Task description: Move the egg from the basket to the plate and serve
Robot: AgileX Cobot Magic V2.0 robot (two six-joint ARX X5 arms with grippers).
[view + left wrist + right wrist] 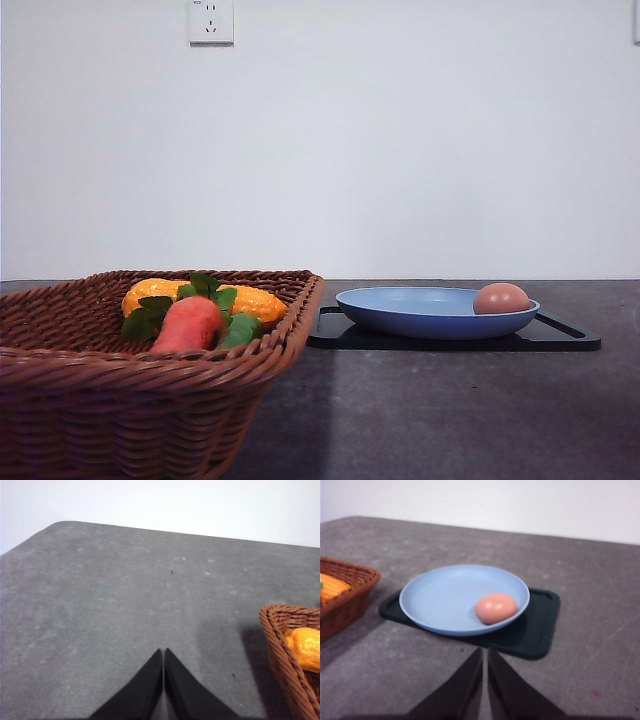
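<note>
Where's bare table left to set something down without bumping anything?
Bare table lies in front of the tray, right of the basket, and left of the basket beyond the left gripper. Crowded: the basket's rim nearly meets the tray, with the plate and egg on it.

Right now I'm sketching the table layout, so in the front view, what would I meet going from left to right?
basket → carrot → black tray carrying the blue plate → egg, resting at the plate's right side.

Plain white wall [400,150] with a socket [211,21], behind a dark grey table [450,410].
</note>
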